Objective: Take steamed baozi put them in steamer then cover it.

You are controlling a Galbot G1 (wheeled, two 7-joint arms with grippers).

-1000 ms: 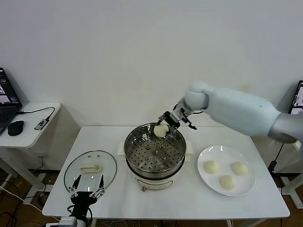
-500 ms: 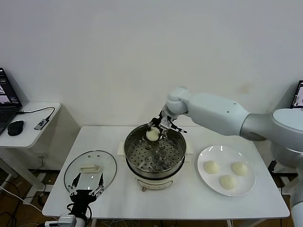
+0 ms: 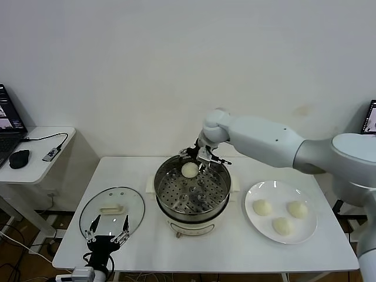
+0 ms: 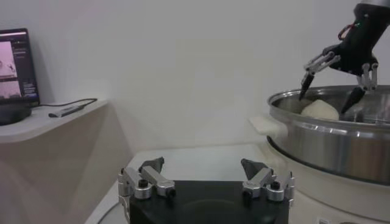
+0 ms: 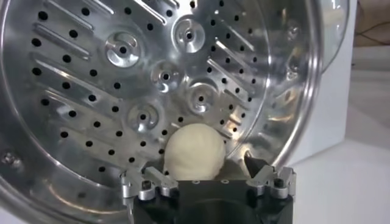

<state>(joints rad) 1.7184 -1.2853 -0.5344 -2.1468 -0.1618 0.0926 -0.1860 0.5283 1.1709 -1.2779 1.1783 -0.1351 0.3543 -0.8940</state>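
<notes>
One steamed baozi (image 3: 189, 170) (image 5: 194, 152) lies on the perforated tray at the back of the steamer (image 3: 162, 194) (image 5: 122, 91). My right gripper (image 3: 198, 160) (image 5: 200, 165) hovers just over it, open, with one finger on each side and neither one touching the bun. Three more baozi (image 3: 262, 207) (image 3: 296, 209) (image 3: 282, 225) sit on the white plate (image 3: 271, 189) to the steamer's right. The left gripper (image 3: 107, 230) (image 4: 201, 164) is parked open and empty at the table's front left. From there I see the steamer (image 4: 329, 143), the bun (image 4: 320, 109) and the right gripper (image 4: 326, 100).
The glass lid (image 3: 111, 208) with its cream handle lies flat on the table left of the steamer, just beyond the left gripper. A side table (image 3: 35, 167) at far left holds a laptop, a mouse and a cable. The wall stands close behind the table.
My right gripper carried the baozi left and down into the steamer, then opened. The bun now rests on the tray, free of the fingers. The left arm has not moved.
</notes>
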